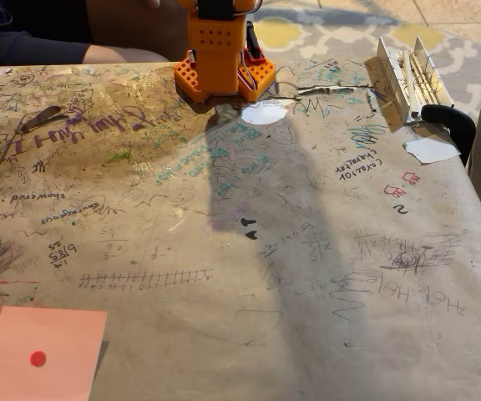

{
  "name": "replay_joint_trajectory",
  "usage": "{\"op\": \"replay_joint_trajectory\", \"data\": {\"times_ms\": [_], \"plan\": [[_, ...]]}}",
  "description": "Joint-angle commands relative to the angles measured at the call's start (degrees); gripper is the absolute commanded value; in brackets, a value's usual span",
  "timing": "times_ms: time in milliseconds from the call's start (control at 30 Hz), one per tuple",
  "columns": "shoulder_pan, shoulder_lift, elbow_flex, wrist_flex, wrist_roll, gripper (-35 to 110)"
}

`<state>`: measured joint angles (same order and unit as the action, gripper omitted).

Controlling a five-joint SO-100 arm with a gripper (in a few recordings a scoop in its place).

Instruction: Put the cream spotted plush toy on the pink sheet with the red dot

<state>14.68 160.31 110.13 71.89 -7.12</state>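
Orange arm cropped above its base

Fixed view: looks down across the table toward the orange arm base at the far edge, fairly near.

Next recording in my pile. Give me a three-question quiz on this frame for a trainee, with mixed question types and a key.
1. True or false: the pink sheet lies at the far edge of the table, beside the orange arm base.
2. Multiple choice: what marks the pink sheet? A) a black cross B) a small red dot C) a green stripe
3. Fill in: the table surface is covered with ____.

Key
1. False. The sheet lies at the near left corner in the fixed view, and the base stands at the far edge.
2. B, the red dot.
3. Scribbles, meaning handwriting and doodles.
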Motion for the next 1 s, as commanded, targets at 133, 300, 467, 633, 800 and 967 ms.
{"op": "replay_joint_trajectory", "data": {"times_ms": [133,300,467,633,800,967], "plan": [[8.3,-94.3,-85.5,28.5,-7.8,23],[10.6,-72.1,-48.0,12.4,-11.8,23],[9.8,-59.7,-32.3,7.1,-13.0,22],[6.7,-35.7,-4.9,-1.2,-16.6,21],[1.2,-17.8,14.2,-2.1,-20.9,9],[0.0,-5.1,29.5,-5.7,-23.4,0]]}}
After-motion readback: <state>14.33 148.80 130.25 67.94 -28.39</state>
